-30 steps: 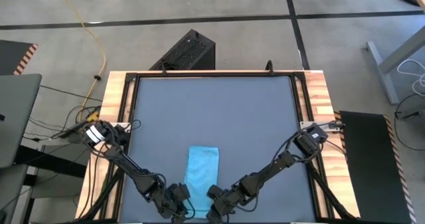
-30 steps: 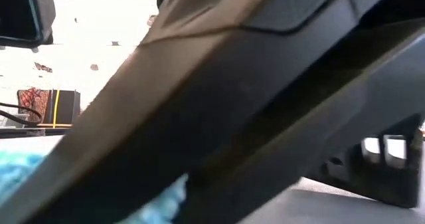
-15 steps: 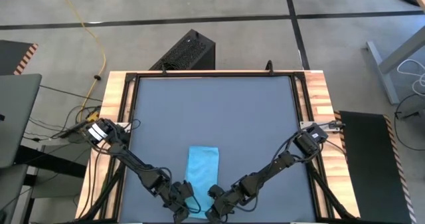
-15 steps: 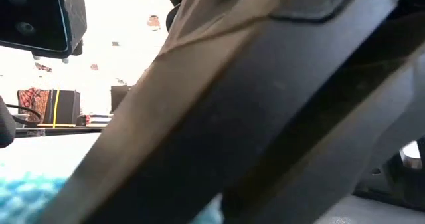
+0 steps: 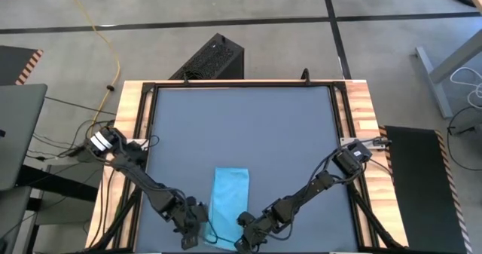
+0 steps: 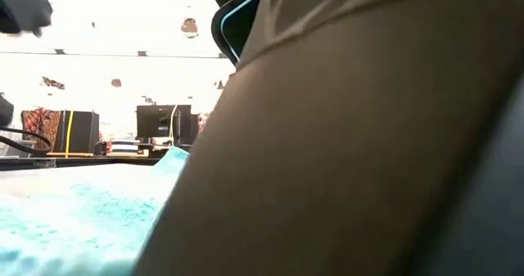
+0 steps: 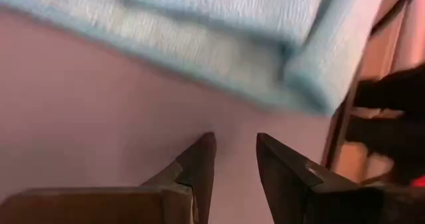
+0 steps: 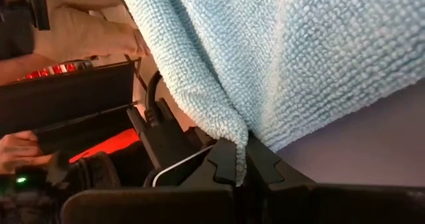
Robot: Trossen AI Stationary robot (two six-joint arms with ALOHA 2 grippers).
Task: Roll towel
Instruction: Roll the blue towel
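Towel (image 5: 229, 197) lies flat near the front edge of the table (image 5: 248, 126), long axis running front to back, no roll formed yet. Right gripper (image 8: 242, 165) is clamped on the towel's near corner, cloth pinched between the fingers and hanging over them in the right wrist view. Left gripper (image 7: 234, 159) is just beside the towel's near-left edge, fingers parted with nothing between them, bare tabletop showing in the gap. Main risk: asymmetric hold. With only one corner gripped, any lift or forward fold pulls that corner alone, so the near edge skews and the roll starts as a cone or a diagonal fold. Second risk: the pinch looks shallow, right at the corner tip, and soft terry can slip out under tension. Third: if the left gripper closes where it is, it likely grabs air or scrapes the table, since the edge sits ahead of the fingertips rather than between them. Also, both wrists are crowded close together at the front edge, so a collision is possible during regrasp. The low view is mostly blocked by an arm, so cloth height is hard to judge.
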